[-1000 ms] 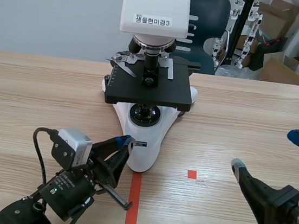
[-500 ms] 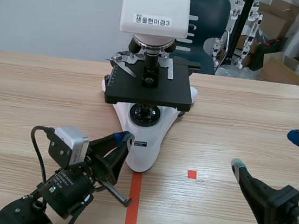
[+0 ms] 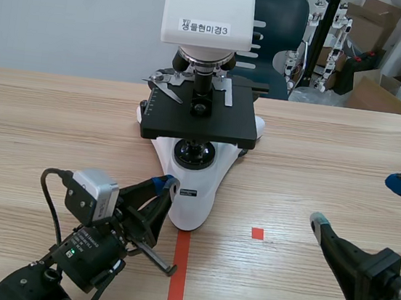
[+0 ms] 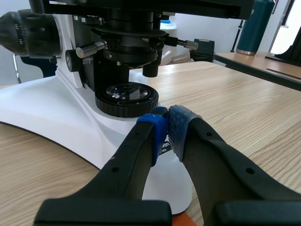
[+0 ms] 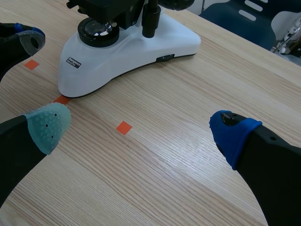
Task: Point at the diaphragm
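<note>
1. Mid-table, closer to the far edge: microscope (image 3: 201, 84), white base (image 3: 194, 193) with its nose toward the near edge, black stage (image 3: 198, 124) above it.
2. Diaphragm (image 4: 127, 47): black ring assembly hanging under the stage, straight above the lamp lens (image 4: 127, 96) set in the base. In the scene view it is mostly hidden by the stage.
3. Left jaws: together, holding nothing. Pads (image 4: 157, 127) touch each other and sit over the front-left part of the base, just short of the lamp lens. The tips aim up under the stage; the diaphragm is ahead of and above them, with no contact.
4. Left arm (image 3: 93, 247) comes in from the near-left corner of the table (image 3: 43, 123), beside the red tape line (image 3: 179, 272) that runs from the near edge to the base.
5. Right jaws: wide apart, holding nothing, by the table's right edge near the front and well apart from the microscope. Grey-green pad (image 5: 49, 125) and blue pad (image 5: 233, 132) straddle bare wood; the red square mark (image 5: 124, 127) lies beyond them.
</note>
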